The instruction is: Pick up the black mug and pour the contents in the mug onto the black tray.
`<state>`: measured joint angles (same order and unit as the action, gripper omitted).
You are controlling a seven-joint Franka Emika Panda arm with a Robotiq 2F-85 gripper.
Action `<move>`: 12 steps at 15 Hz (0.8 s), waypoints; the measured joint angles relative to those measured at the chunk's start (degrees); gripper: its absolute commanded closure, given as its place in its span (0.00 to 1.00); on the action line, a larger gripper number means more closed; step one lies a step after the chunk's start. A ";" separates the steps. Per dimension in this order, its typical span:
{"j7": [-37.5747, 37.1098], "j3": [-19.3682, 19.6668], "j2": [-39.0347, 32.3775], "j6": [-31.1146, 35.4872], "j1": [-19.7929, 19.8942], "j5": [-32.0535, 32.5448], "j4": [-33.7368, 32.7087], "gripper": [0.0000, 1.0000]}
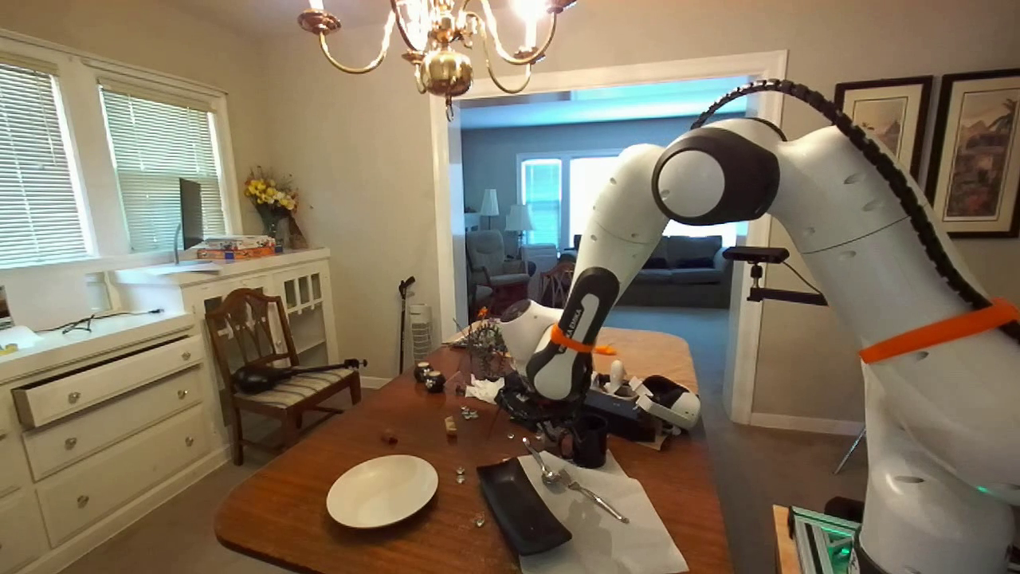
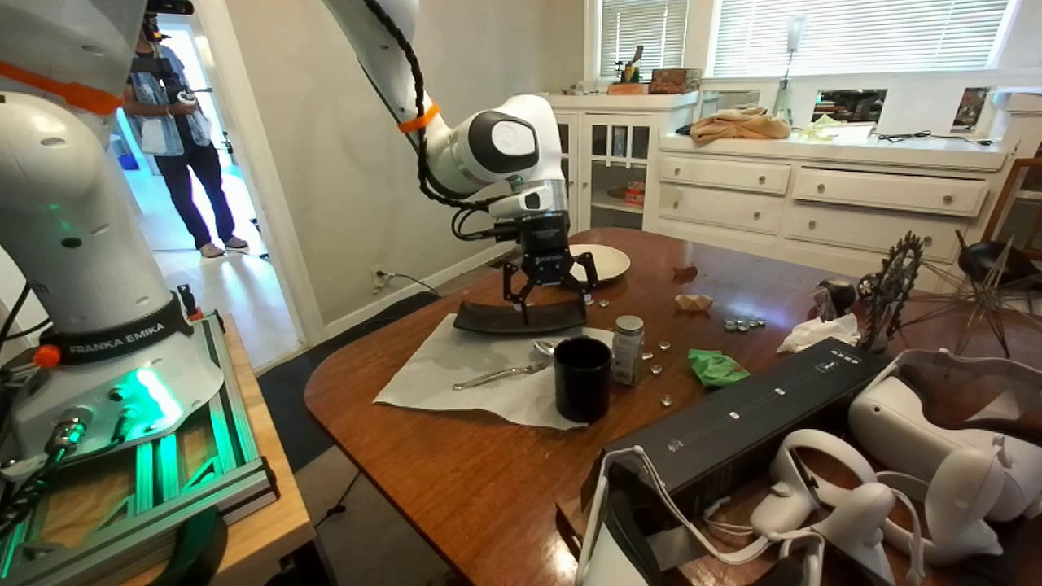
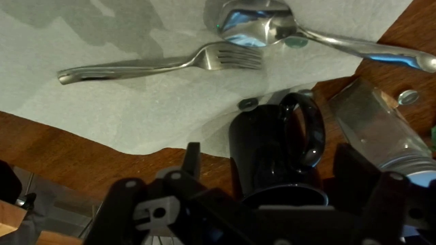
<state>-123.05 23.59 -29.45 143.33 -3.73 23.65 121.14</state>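
Note:
The black mug [image 1: 590, 442] stands upright at the edge of the white paper in both exterior views [image 2: 582, 381]. In the wrist view the mug [image 3: 255, 146] has its handle toward the upper right; its inside is too dark to show contents. The black tray [image 1: 522, 508] lies on the paper's edge, and also shows in an exterior view [image 2: 517, 320]; it is out of the wrist view. My gripper [image 2: 556, 309] is open and empty above the table. In the wrist view its fingers [image 3: 269, 151] appear on either side of the mug, apart from it.
A fork [image 3: 136, 71] and spoon [image 3: 257, 25] lie on the white paper [image 3: 129, 119]. A glass jar [image 2: 628, 350] stands beside the mug. A white plate [image 1: 382, 492], black box [image 2: 757, 415], headset [image 2: 920, 423] and green crumpled piece [image 2: 715, 368] are around.

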 measured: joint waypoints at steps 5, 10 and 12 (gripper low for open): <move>-1.40 0.22 -5.33 0.00 0.21 0.00 -4.78 0.01; -1.40 1.26 -8.57 0.00 0.36 -0.01 -8.56 0.19; -1.40 1.91 -9.19 -0.15 0.45 -0.01 -9.12 0.40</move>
<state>-124.45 25.51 -38.64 143.18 -3.28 23.64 112.02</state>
